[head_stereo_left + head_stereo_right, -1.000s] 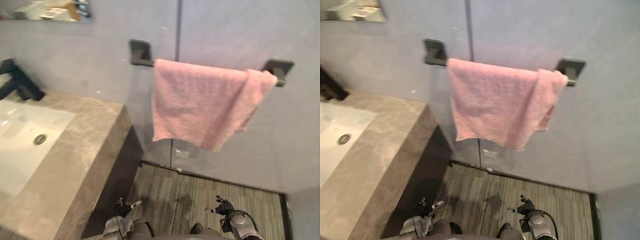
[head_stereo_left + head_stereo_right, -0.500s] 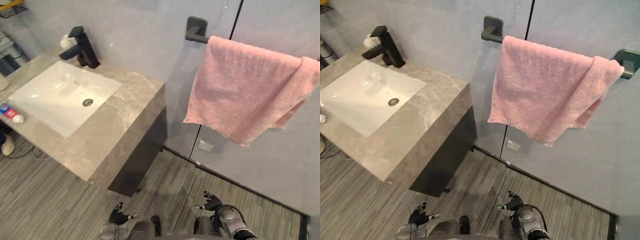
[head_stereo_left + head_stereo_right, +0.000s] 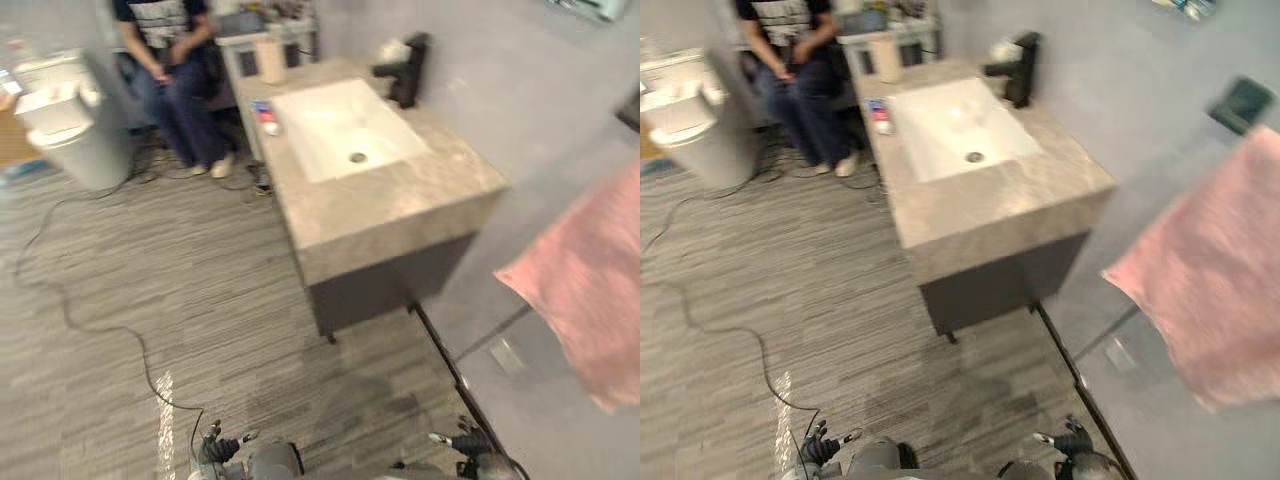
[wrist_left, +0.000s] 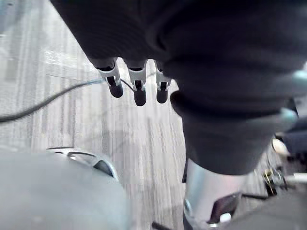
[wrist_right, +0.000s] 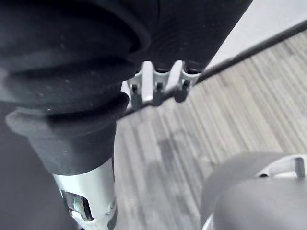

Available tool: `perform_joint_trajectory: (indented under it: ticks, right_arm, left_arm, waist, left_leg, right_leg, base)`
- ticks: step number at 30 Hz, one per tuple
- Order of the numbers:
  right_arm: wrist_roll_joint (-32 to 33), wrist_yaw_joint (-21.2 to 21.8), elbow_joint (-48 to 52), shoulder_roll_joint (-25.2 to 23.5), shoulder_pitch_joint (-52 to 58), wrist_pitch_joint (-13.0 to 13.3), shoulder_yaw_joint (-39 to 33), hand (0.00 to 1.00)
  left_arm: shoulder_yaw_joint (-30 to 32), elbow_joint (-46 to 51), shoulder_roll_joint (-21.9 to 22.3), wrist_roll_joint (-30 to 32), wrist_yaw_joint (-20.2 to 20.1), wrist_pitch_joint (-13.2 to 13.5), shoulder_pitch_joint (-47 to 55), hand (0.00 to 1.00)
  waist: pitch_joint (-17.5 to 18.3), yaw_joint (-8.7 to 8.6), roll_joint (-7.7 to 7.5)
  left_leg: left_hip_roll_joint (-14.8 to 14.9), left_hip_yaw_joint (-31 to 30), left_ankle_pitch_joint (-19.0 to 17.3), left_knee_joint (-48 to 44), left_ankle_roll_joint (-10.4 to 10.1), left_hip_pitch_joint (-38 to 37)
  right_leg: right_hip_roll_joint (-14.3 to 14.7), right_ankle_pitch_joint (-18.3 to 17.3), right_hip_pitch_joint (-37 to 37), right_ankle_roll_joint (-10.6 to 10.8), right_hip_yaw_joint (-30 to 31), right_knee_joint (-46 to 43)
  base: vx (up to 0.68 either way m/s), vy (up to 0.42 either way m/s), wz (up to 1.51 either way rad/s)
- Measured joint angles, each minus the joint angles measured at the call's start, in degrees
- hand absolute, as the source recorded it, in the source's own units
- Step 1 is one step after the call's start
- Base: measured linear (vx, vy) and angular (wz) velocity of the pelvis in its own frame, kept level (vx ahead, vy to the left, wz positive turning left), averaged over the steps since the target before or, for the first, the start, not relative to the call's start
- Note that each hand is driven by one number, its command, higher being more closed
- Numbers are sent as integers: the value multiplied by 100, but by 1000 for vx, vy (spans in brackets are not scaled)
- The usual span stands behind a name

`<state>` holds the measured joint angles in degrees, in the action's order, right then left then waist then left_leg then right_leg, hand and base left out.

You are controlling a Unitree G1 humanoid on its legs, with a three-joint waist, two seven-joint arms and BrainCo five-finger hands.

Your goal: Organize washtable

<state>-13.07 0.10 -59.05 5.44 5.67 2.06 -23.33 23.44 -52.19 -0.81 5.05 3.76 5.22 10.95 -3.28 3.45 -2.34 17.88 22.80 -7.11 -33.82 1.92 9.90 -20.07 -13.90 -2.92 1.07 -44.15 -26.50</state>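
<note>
the washtable (image 3: 395, 205) is seen far ahead and slightly to the right, with a white sink (image 3: 340, 125) set into its stone top and a black tap (image 3: 408, 70) at the far right of the basin. a small tube (image 3: 266, 115) is left lying on the counter just left of the sink, and a beige container (image 3: 270, 60) is stood at the far left corner. a pink towel (image 3: 590, 290) is hung at the right. a seated person (image 3: 170, 60) and a white toilet (image 3: 65, 125) are seen far left. the left hand (image 3: 215, 443) and the right hand (image 3: 465, 440) are held low and near, well apart from the counter, fingers relaxed and spread, with nothing held in either. the work is judged to be barely begun: nothing on the counter appears sorted, and the table must first be approached before the tube can be reached.
</note>
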Motion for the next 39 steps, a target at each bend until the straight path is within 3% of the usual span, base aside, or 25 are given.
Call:
perform_joint_trajectory:
  ticks: [3, 4, 5, 6, 7, 9, 10, 11, 12, 13, 14, 15, 16, 19, 22, 24, 26, 27, 28, 29, 31, 33, 36, 38, 39]
  right_arm:
    - [39, 12, -270, 50, 128, -34, -425, 0]
    - [95, 13, -456, 71, 88, -80, -610, 0]
    - [161, 32, -735, -11, 44, -99, -610, 0]
    - [190, 32, -796, -49, 28, -104, -612, 0]
    - [282, 35, -917, -104, -110, -96, -603, 0]
    - [362, 17, -918, -1, -137, -90, -614, 0]
    - [399, 12, -911, 12, -132, -90, -617, 0]
    - [441, 15, -856, 53, -99, -89, -617, 0]
    - [475, 17, -803, 56, -36, -89, -615, 0]
    - [615, 17, -676, 28, -4, -54, -647, 0]
    - [694, 70, -583, -104, -44, -12, -646, 0]
    - [704, 110, -556, -168, -45, -4, -631, 0]
    - [710, 132, -449, -269, -22, 25, -495, 0]
    - [727, 143, -223, -355, -9, 108, -259, 0]
    - [753, 143, -232, -427, 84, 113, -327, 0]
    - [754, 141, -157, -459, 203, 64, -385, 0]
    - [762, 144, 145, -459, 426, 20, -386, 0]
    - [783, 140, 234, -449, 470, -27, -366, 0]
    - [800, 138, 419, -469, 552, -32, -300, 0]
    - [800, 128, 470, -460, 547, -27, -246, 0]
    - [801, 91, 475, -466, 513, -27, -160, 0]
    - [802, 14, 575, -500, 428, -17, 111, 0]
    - [803, -2, 663, -563, 226, 16, 133, 0]
    - [799, -3, 665, -619, 205, 62, 137, 0]
    - [800, -1, 658, -598, 222, 97, 143, 0]
  left_arm:
    - [101, -262, -69, -12, -5, -12, 37, 0]
    - [102, -291, -81, -47, -4, -37, 41, 0]
    - [31, -301, -196, -49, -1, -56, 65, 0]
    - [-22, -301, -259, -49, 1, -62, 46, 0]
    - [-52, -318, -378, -47, -1, -60, 41, 0]
    - [-110, -404, -335, -36, -7, -56, -81, 0]
    - [-277, -409, -286, -34, -30, -29, -97, 0]
    - [-405, -437, -289, -6, -60, -3, -81, 0]
    - [-553, -490, -297, 18, -55, 14, -73, 0]
    - [-739, -584, -267, 51, -54, 34, -58, 0]
    - [-739, -636, -298, 110, -45, 33, 30, 0]
    - [-713, -665, -319, 149, -44, 32, 75, 0]
    - [-665, -697, -339, 279, -44, 19, 172, 0]
    - [-532, -704, -271, 410, -16, 14, 133, 0]
    - [-514, -678, -331, 539, -102, 14, 123, 0]
    - [-505, -672, -303, 592, -109, -13, 128, 0]
    - [-340, -641, -127, 651, -115, -30, 138, 0]
    - [-123, -458, -13, 680, -107, -37, 45, 0]
    - [5, -236, 104, 681, -97, -39, 61, 0]
    - [-6, -90, 130, 677, -86, -36, 77, 0]
    - [-83, 26, 125, 677, -54, -32, 80, 0]
    - [-367, 231, 35, 673, 11, 22, 37, 0]
    - [-566, 338, 146, 676, 7, 147, -108, 0]
    - [-654, 326, 311, 717, 2, 157, -244, 0]
    - [-735, 298, 356, 706, 2, 204, -311, 0]
  waist:
    - [191, -187, 89]
    - [212, -231, 85]
    - [180, -324, 33]
    - [196, -329, 25]
    - [188, -286, -33]
    - [132, -280, 61]
    - [104, -276, 59]
    - [33, -318, 65]
    - [-14, -392, 73]
    - [-122, -449, 268]
    - [-245, -469, 281]
    - [-249, -475, 265]
    - [-256, -498, 180]
    - [-279, -618, 86]
    - [-261, -735, 3]
    - [-228, -794, 25]
    - [-124, -937, 240]
    - [-142, -913, 306]
    - [-200, -847, 350]
    - [-220, -728, 414]
    - [-226, -566, 368]
    - [-226, -557, 214]
    - [-236, -498, 197]
    - [-242, -458, 171]
    - [-239, -399, 240]
  left_leg:
    - [608, -256, 331, 385, -195, -45]
    - [250, -365, 119, 771, -518, -145]
    - [-88, -474, 11, 1015, -677, -122]
    - [-86, -553, -40, 1059, -756, -78]
    - [-240, -614, -202, 1058, -991, 23]
    - [-442, -859, -540, 902, -985, 115]
    - [-721, -984, -650, 785, -826, 147]
    - [-1064, -1201, -758, 703, -637, 147]
    - [-1242, -1329, -852, 708, -474, 66]
    - [-1438, -1507, -918, 789, -295, -188]
    - [-1487, -1611, -1012, 923, -100, -479]
    - [-1522, -1604, -998, 1006, -52, -593]
    - [-1607, -1549, -960, 1257, 36, -806]
    - [-1709, -1458, -948, 1689, 62, -1096]
    - [-1829, -1566, -962, 2062, 38, -1455]
    - [-1812, -1796, -1074, 2256, 16, -1745]
    - [-1484, -1754, -1253, 1247, -295, -1622]
    - [-1169, -1691, -1005, -394, -673, -955]
    - [-713, -1608, -419, -1833, -836, -414]
    - [-370, -1390, -295, -2607, -755, -214]
    - [-74, -1091, -408, -3093, -584, -26]
    - [-92, -930, -577, -2483, -315, 256]
    - [-175, -1033, -624, -167, -328, 345]
    - [-347, -1334, -390, 1237, -603, 242]
    - [-381, -1347, 147, 1423, -765, 154]
  right_leg:
    - [-391, 200, 65, 332, -503, -149]
    - [-644, 301, 39, 394, -559, -315]
    - [-909, 470, -110, 365, -368, -476]
    - [-806, 296, -144, 605, -193, -351]
    - [-559, 700, -107, 503, 3, 340]
    - [-700, 1042, 165, 643, -7, 389]
    - [-956, 1167, 221, 522, 52, 164]
    - [-1325, 1355, 268, 193, 290, -246]
    - [-1428, 1557, 172, -294, 706, -518]
    - [-1296, 1734, -56, -477, 1910, -983]
    - [-678, 850, -464, 215, 2950, -1867]
    - [-439, 570, -625, 214, 3093, -2131]
    - [0, 163, -930, -43, 3080, -2446]
    - [475, -107, -1531, -256, 1903, -1628]
    - [614, 311, -1629, -205, 1505, 225]
    - [741, 701, -1481, -334, 1583, 193]
    - [1008, 759, -1179, -442, 1453, 228]
    - [1239, 695, -889, -476, 1436, 432]
    - [1540, 629, -515, -608, 1572, 692]
    - [1763, 547, -310, -688, 1809, 748]
    - [1905, 479, -17, -654, 2155, 803]
    - [1902, 505, 275, -551, 2645, 1130]
    - [1832, 614, 478, -323, 3349, 1438]
    - [1695, 528, 508, 1, 3675, 1481]
    - [1644, 421, 509, 195, 3881, 1426]
  base:
    - [25, 453, 129]
    - [27, 723, 154]
    - [-5, 588, 123]
    - [-69, 416, 111]
    - [-79, 235, 75]
    - [-2, 380, 96]
    - [45, 530, 122]
    - [4, 436, 118]
    - [36, 411, 120]
    - [71, 379, 84]
    - [94, 335, 55]
    - [71, 202, 22]
    - [56, 129, 9]
    - [134, 94, 38]
    - [282, 1, 72]
    - [366, -77, 62]
    - [511, -106, 46]
    - [604, -44, -27]
    - [553, -19, -85]
    - [561, 29, -115]
    - [398, 48, -129]
    - [409, 85, -126]
    - [357, 216, -119]
    - [271, 361, -82]
    - [301, 428, -71]
